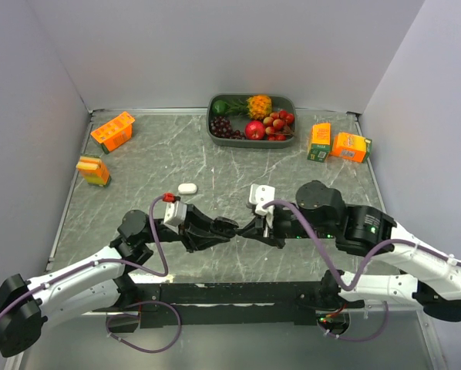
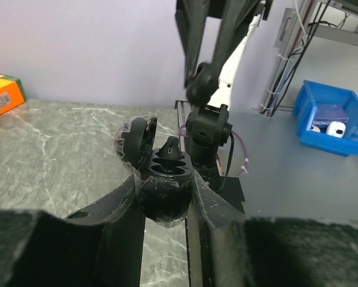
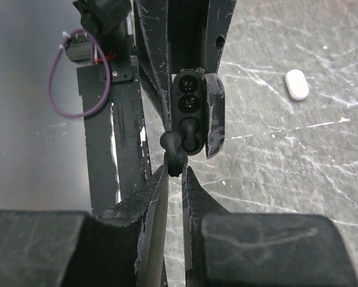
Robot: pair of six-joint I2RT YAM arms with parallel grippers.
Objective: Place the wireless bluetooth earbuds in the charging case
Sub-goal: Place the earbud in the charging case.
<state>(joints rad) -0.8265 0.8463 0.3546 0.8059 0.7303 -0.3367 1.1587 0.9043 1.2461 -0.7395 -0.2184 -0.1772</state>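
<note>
Over the bench (image 1: 138, 162), centre of the top view, the left claw (image 1: 219, 227) clamps the open black charging case (image 2: 164, 179). The right claw (image 3: 173, 171), nearly closed, pinches a black earbud (image 3: 173, 148) above the case's mouth. Insertion has not begun and likely needs a straight push next.

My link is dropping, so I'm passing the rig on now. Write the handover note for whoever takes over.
Left gripper: shut on the black charging case, lid open.
Right gripper: shut on a black earbud, above the open case.
Done: case open, earbud picked up and above the case.
Left: seat this earbud, not yet in; then any others.
A white pill-shaped case lies on the table, untouched.
</note>
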